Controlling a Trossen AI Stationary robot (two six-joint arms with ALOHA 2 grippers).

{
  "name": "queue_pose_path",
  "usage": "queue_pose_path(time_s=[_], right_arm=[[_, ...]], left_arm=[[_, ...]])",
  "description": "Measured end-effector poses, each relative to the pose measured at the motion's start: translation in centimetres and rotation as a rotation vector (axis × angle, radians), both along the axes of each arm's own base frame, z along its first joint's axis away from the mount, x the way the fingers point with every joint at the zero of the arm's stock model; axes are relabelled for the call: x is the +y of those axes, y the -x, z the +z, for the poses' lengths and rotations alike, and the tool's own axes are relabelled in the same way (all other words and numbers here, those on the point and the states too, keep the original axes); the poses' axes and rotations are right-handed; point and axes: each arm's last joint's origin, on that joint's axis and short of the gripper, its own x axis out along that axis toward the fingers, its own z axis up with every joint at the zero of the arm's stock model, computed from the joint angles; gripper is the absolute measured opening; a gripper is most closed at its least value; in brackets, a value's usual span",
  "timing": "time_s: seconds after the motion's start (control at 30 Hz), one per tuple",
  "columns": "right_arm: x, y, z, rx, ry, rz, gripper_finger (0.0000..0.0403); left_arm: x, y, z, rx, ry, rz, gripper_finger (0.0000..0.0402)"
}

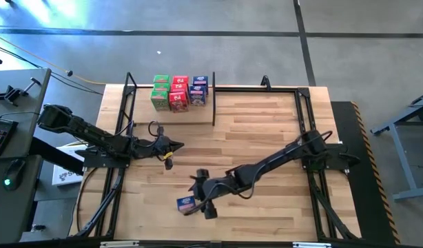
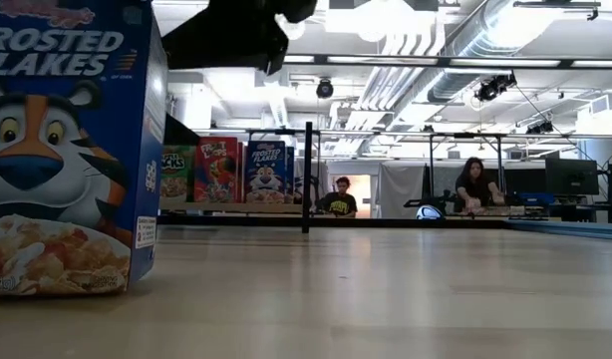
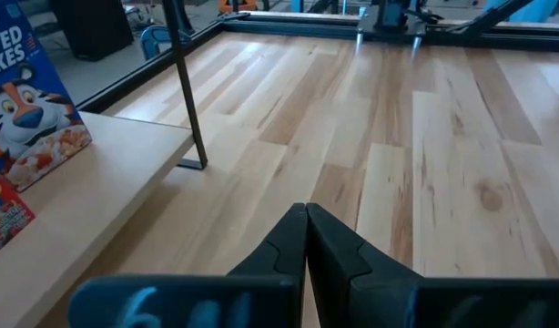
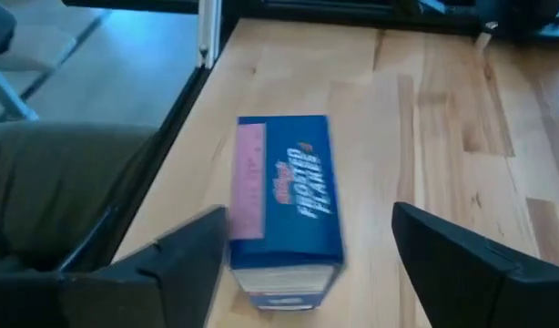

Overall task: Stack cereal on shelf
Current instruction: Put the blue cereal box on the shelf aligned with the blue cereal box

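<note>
The worktop (image 1: 266, 138) fills the middle of the high view, and the shelf (image 1: 171, 116) sits at its upper left, carrying the stacked cereal boxes (image 1: 178, 91) in green, red and blue columns. One blue cereal box (image 1: 187, 202) lies apart, low and left of centre in the high view. The right wrist view shows it standing upright with its top end up, in the lower middle of the frame. The right claw (image 4: 307, 255) hangs over it with fingers spread wide, one on each long side, gripping nothing; whether either finger touches the card I cannot tell. Judging by its look, the box is thin printed card, light and probably part hollow, stiff along its edges but easy to dent on the broad faces, and glossy enough to slip. A moderate pinch across the narrow sides near the middle seems the safest hold. The left claw (image 3: 305, 239) waits at left of centre in the high view, near the shelf, pressed shut and empty. In the low view the lone box crowds the left edge, cut off at top and side, and hides part of the shelf. The count of stacked boxes is hard to make out, since lower layers are covered from above.
</note>
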Motion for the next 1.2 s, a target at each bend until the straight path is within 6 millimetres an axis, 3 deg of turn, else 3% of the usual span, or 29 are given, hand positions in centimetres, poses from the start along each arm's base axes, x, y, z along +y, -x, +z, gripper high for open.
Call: queue_pose_path(time_s=[0.23,0.73,1.2], right_arm=[[-1.2,-0.8,-0.6,0.047,-0.049,0.020,0.0294],[-0.9,-0.5,-0.7,0.064,-0.065,0.137,0.0291],[-0.8,-1.0,-1.5,0.032,-0.044,0.178,0.0217]], left_arm=[[0.0,0.0,0.0,0.003,-0.001,0.000,0.0000],[0.0,0.0,0.0,0.000,0.004,0.006,0.0000],[0.0,0.0,-0.1,0.001,0.005,0.006,0.0000]])
